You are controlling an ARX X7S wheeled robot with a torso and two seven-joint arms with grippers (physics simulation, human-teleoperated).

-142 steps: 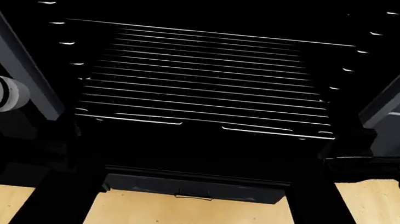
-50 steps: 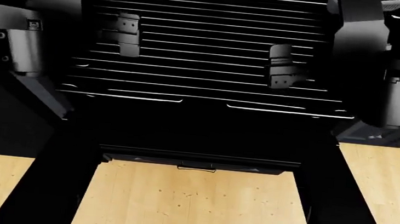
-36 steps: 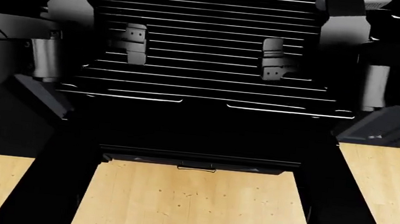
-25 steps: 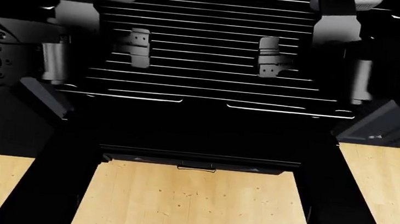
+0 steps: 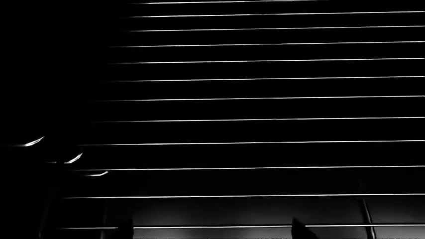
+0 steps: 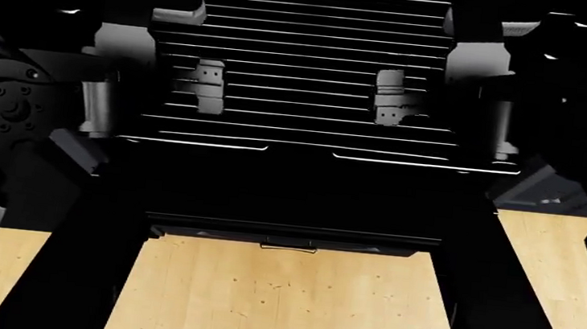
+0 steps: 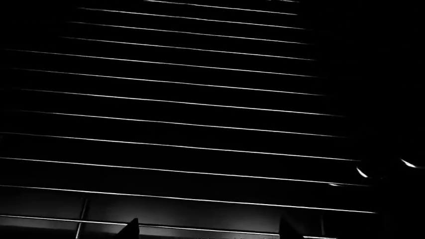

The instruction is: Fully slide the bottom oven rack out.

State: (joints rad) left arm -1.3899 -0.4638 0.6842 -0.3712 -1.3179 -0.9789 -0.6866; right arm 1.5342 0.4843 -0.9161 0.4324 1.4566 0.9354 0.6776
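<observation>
The bottom oven rack (image 6: 303,60) is a wide flat grid of thin silvery bars inside the dark oven (image 6: 290,200); its front rail has a dipped centre notch (image 6: 300,151). My left gripper (image 6: 155,91) hangs over the rack's left part, and one of its fingers (image 6: 210,85) shows over the bars. My right gripper (image 6: 444,114) hangs over the right part, with a finger (image 6: 392,97) showing. Both are open and hold nothing. In the left wrist view the gripper (image 5: 209,231) has a bar (image 5: 212,226) running between its spread fingertips. The right wrist view shows the same for that gripper (image 7: 209,230).
The open oven door (image 6: 286,237) lies flat below the rack, with a small handle (image 6: 288,247) at its front edge. Light wooden floor (image 6: 279,309) lies in front. Dark upright posts (image 6: 67,272) flank the door. Ribbed side rails (image 5: 33,142) line the cavity wall.
Both arms have come into view over the rack. Over the last second the left finger moved toward the front rail and inward, the right finger slightly inward. The rack stayed put.
</observation>
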